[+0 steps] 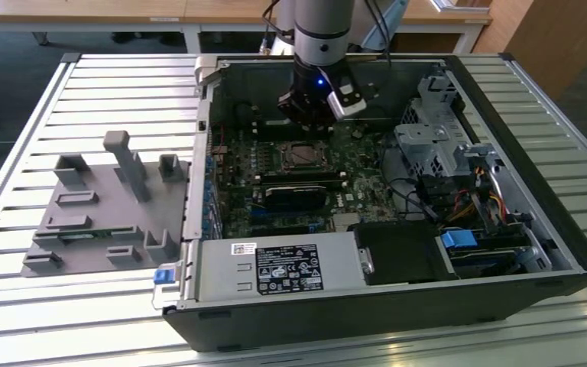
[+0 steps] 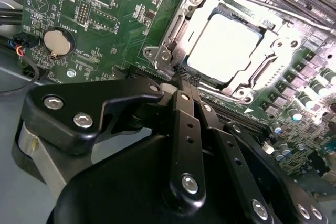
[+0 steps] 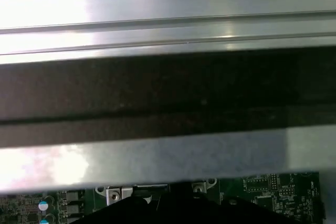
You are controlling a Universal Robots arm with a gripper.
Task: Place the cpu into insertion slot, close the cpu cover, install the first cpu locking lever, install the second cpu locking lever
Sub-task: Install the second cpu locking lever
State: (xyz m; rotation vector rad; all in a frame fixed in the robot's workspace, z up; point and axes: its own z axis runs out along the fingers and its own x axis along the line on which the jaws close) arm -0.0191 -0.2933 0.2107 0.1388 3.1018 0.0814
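The cpu (image 2: 223, 45) lies flat in the insertion slot (image 1: 302, 156) on the green motherboard, its pale silvery face up. The cpu cover (image 2: 176, 30), a thin metal frame, lies down around the chip. A thin wire locking lever (image 2: 247, 3) runs along the socket's far side. My gripper (image 2: 184, 74) hangs just above the board at the socket's edge, by the cover's screwed tab. Its black fingers (image 2: 185, 124) are pressed together with nothing visible between them. In the exterior view the gripper (image 1: 312, 124) is inside the open case, just behind the socket.
A long black card (image 1: 299, 191) lies in front of the socket. A drive cage (image 1: 431, 145) and cables fill the exterior view's right. The power supply (image 1: 283, 267) sits at the case front. A grey fixture (image 1: 110, 206) stands on the slatted table. The case wall (image 3: 168, 93) is close by.
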